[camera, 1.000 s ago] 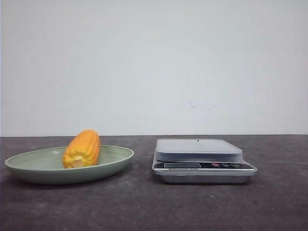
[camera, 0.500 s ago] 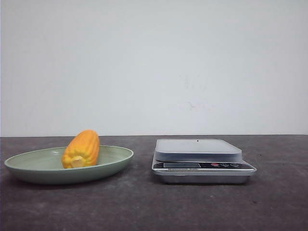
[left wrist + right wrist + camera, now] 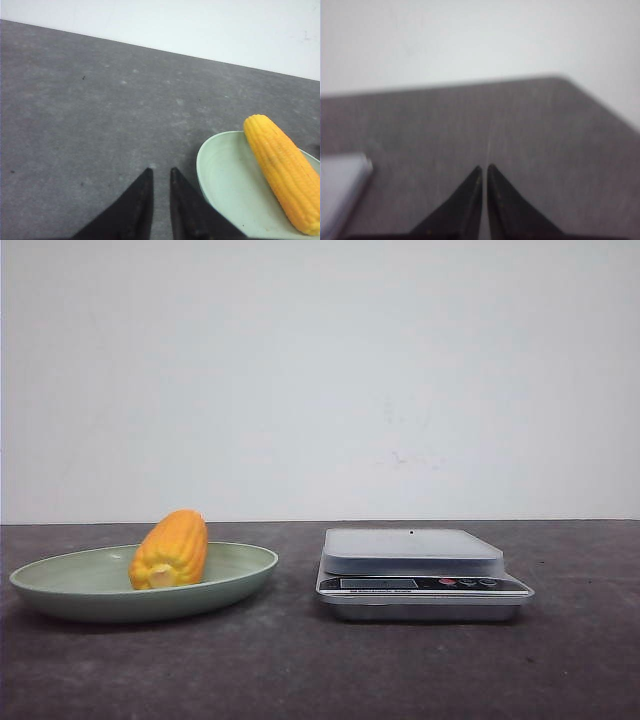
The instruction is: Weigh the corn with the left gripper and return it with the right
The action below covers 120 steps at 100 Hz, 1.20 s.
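Corn [image 3: 170, 550] lies on its side in green plate [image 3: 60, 585], left part of desk [image 3: 300, 670], pale cut end facing cam. Scale [image 3: 420, 575] sits near plate's right, apart from it, platform bare. Left end effector [image 3: 159, 175] w/ tips nearly together, narrow slit between, holding nothing, above desk just beside plate rim. Right end effector [image 3: 484, 169] pressed together, nothing in it, over bare desk w/ scale corner at view's edge.

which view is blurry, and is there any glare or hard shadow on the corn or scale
The right wrist view is soft throughout, right claw and scale corner included. The front view is sharp: corn evenly lit, no glare, faint shadow under the plate. The left wrist view is crisp, but left claw blurred.
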Each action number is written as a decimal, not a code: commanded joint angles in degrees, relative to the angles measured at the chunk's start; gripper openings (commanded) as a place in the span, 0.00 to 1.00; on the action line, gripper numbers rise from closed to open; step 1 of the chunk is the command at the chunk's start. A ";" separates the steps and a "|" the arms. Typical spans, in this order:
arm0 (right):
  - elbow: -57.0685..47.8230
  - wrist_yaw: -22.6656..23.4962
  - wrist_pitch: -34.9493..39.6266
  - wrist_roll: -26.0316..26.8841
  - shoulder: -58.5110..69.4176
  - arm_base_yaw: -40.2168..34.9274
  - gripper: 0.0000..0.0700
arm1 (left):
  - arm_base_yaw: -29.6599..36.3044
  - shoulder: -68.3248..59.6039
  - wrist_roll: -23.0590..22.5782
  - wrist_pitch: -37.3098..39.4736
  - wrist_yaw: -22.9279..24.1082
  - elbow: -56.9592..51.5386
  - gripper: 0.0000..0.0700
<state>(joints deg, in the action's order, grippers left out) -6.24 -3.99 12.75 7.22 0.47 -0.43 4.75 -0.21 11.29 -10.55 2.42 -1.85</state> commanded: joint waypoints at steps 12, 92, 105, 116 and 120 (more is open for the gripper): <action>4.57 2.27 -1.57 -0.52 -0.24 -0.09 0.02 | 0.02 0.02 -0.76 -0.50 -0.20 0.72 0.04; 5.55 5.49 -3.89 -1.68 -0.24 -0.20 0.02 | 0.02 0.02 -0.76 -0.52 -0.20 0.72 0.04; 5.55 5.49 -3.89 -1.68 -0.24 -0.20 0.02 | 0.02 0.02 -0.76 -0.52 -0.20 0.72 0.04; 5.55 5.49 -3.89 -1.68 -0.24 -0.20 0.02 | 0.02 0.02 -0.74 -0.52 -0.20 0.72 0.04; 5.55 5.49 -3.89 -1.68 -0.24 -0.20 0.02 | 0.02 0.02 -0.76 -0.52 -0.20 0.72 0.04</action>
<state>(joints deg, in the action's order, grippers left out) -0.93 1.48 9.61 5.96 0.34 -0.49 4.75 -0.21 11.29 -10.55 2.42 -1.85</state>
